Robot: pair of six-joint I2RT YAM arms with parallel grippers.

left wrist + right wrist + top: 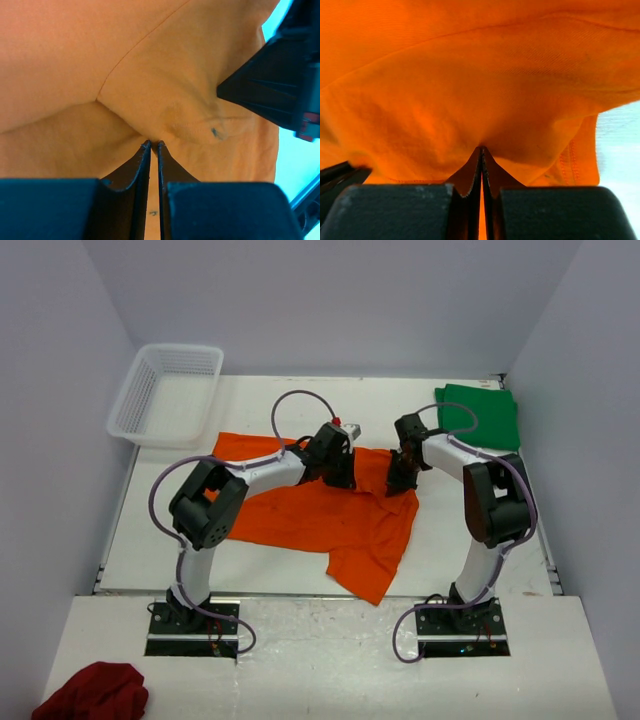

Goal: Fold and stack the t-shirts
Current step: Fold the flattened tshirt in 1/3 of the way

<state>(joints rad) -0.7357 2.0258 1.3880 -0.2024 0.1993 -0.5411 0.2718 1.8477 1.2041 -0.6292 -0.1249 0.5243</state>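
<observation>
The orange t-shirt (330, 515) lies spread and rumpled across the middle of the table. My left gripper (343, 478) is down on its upper edge, jaws pinched on a ridge of orange cloth (165, 100). My right gripper (400, 483) sits close beside it on the same edge, and its jaws are also shut on a fold of the orange cloth (470, 90). The right gripper's black body (270, 85) shows at the right of the left wrist view. The green t-shirt (480, 415) lies folded at the table's back right corner, apart from both grippers.
A white mesh basket (165, 392) stands at the back left of the table. A dark red cloth (93, 692) lies bunched on the near ledge at the left. Grey walls close in the table on three sides.
</observation>
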